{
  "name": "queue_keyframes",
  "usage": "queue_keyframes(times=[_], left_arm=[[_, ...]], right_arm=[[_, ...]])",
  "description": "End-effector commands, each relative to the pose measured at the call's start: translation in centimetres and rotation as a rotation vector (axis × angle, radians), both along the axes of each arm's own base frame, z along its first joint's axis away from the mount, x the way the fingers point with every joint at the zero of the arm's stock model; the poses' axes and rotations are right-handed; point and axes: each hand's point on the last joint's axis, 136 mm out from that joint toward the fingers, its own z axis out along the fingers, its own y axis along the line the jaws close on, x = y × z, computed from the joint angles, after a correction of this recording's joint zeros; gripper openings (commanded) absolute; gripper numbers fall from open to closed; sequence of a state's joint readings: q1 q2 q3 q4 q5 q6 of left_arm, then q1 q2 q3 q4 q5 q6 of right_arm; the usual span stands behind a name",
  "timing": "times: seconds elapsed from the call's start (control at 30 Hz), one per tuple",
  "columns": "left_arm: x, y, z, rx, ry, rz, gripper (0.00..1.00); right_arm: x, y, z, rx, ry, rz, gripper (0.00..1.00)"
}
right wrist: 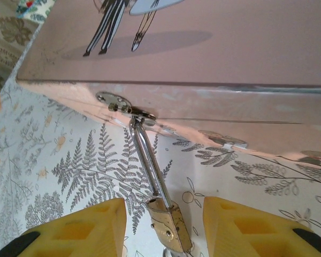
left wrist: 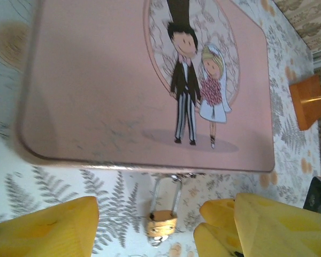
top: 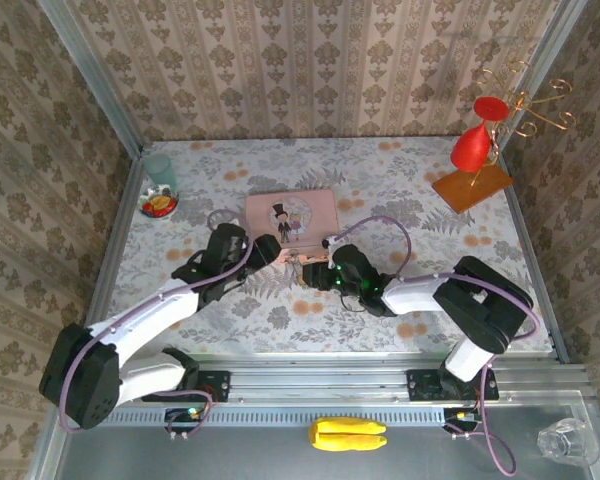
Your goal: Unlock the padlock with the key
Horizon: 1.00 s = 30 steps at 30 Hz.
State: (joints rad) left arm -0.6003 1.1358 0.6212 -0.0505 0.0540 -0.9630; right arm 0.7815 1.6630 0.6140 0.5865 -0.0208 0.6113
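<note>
- The left arm (top: 160, 305) stretches from its base at the near left diagonally toward the middle of the surface (top: 410, 190). Its wrist is low and pointed at the near side of the pink tin (top: 290, 215).
- The right arm (top: 425, 292) bends at the elbow on the near right and reaches leftward, low over the surface. The two wrists come close together in front of the tin.
- The padlock (right wrist: 170, 225) sits just in front of the tin. Its thin shackle is hooked through the small metal hasp (right wrist: 117, 103) on the tin's near wall, and its brass body slants away from the tin, down by the surface.
- The left gripper (left wrist: 150, 217) is open. Its yellow fingers (left wrist: 48, 230) are above and to the left of the padlock body, and it holds nothing.
- The right gripper (right wrist: 163, 209) is also parted. Its fingers (right wrist: 246, 227) flank the padlock body without touching it, and nothing is held.
- A silvery bit at the padlock's far end is too blurred to tell whether it is the key.
</note>
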Motion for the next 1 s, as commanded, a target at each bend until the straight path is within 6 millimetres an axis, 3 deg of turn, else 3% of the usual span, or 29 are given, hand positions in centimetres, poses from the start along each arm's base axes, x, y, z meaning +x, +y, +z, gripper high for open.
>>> queue_keyframes(times=[0.0, 0.33, 0.67, 0.97], left_arm=[[-0.7, 2.1, -0.5, 0.106, 0.019, -0.036, 0.70], [0.7, 5.7, 0.3, 0.151, 0.025, -0.007, 0.77], [2.9, 6.0, -0.3, 0.186, 0.058, -0.038, 0.83], [5.5, 5.6, -0.9, 0.224, 0.081, -0.055, 0.84]], right_arm=[[-0.4, 0.5, -1.5, -0.063, 0.028, 0.061, 0.44], [-0.6, 0.4, -4.0, -0.138, 0.072, 0.087, 0.42], [-0.8, 1.2, -4.9, -0.152, 0.092, 0.130, 0.38], [-0.8, 0.8, -5.1, -0.191, 0.080, 0.125, 0.22]])
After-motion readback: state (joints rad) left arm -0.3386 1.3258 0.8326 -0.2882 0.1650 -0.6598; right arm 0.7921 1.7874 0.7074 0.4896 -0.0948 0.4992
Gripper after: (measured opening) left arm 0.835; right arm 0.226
